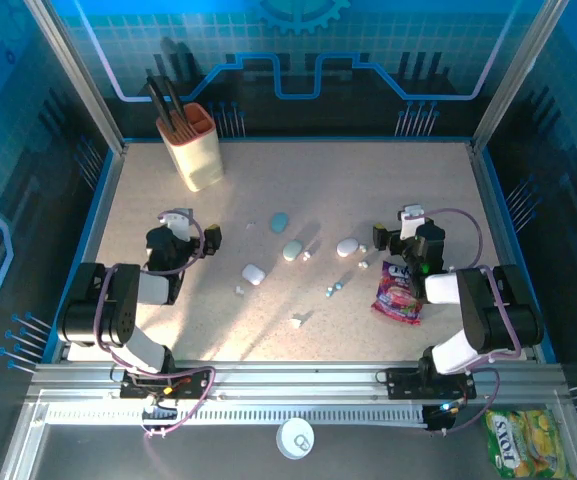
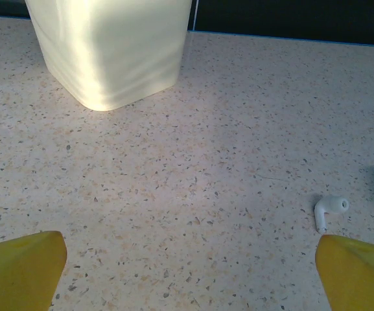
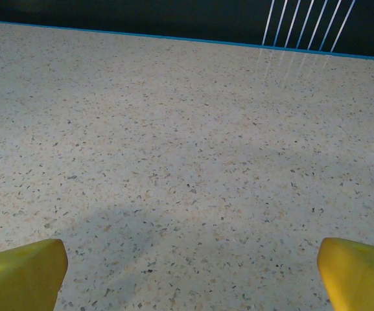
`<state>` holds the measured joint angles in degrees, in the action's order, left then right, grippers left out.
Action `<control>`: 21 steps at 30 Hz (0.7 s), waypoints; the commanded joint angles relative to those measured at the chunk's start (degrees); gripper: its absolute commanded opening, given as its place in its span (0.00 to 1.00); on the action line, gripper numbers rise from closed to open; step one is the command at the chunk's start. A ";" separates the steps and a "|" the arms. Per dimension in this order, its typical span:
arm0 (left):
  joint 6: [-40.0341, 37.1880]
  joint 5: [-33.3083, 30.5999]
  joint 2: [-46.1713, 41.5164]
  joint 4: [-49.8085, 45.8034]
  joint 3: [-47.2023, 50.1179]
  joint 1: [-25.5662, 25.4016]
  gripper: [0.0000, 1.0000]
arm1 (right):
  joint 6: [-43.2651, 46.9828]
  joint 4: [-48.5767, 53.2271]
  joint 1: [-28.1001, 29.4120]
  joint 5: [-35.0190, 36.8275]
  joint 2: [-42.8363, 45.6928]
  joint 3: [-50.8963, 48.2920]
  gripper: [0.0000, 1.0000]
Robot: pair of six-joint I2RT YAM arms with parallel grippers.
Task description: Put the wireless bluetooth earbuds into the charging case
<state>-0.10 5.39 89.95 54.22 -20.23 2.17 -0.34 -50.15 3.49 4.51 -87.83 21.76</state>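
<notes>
Speckled, stone-look counter (image 1: pixel 388 180). Yellow fingers of left end effector (image 2: pixel 187 275) spread wide, holding nothing. Same for right end effector (image 3: pixel 190 275). Tiny smooth white earbuds (image 1: pixel 295 321) lie scattered mid-counter among round pebble-shaped cases (image 1: pixel 254 274). One stemmed earbud (image 2: pixel 329 210) lies just beside left end effector's finger. Smooth cream knife block stands beyond. Shiny snack packet (image 1: pixel 398 290) lies near right arm.

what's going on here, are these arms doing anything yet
Nothing is being handled yet. The left gripper and right gripper are both open and empty, hovering low over the table. The earbuds lie loose mid-table between the two arms, scattered among the small cases. One white bud lies just ahead of the left gripper.
</notes>
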 commanded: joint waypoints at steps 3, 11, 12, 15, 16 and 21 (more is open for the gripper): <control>-0.69 0.17 -0.92 -0.19 -1.30 -0.33 0.99 | 0.86 -0.98 0.62 1.20 -0.41 1.02 1.00; -0.64 0.17 -0.88 -0.25 -1.30 -0.32 0.99 | 0.84 -0.94 0.64 1.11 -0.41 1.09 1.00; -0.62 0.15 -0.92 -0.25 -1.25 -0.33 0.99 | 0.87 -0.98 0.56 1.07 -0.37 1.01 1.00; -0.66 0.15 -0.92 -0.25 -1.28 -0.29 0.99 | 0.84 -0.99 0.61 1.11 -0.41 1.02 1.00; -0.53 0.15 -0.92 -0.27 -1.30 -0.33 0.99 | 0.87 -0.99 0.56 1.11 -0.41 1.03 1.00; -0.77 0.28 -0.99 0.88 -0.60 -0.33 0.99 | 0.00 -2.62 0.59 3.29 -0.11 0.01 1.00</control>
<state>-0.10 5.39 89.95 54.26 -20.23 2.17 -0.36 -50.24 3.49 5.15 -87.83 21.76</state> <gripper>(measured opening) 0.992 0.999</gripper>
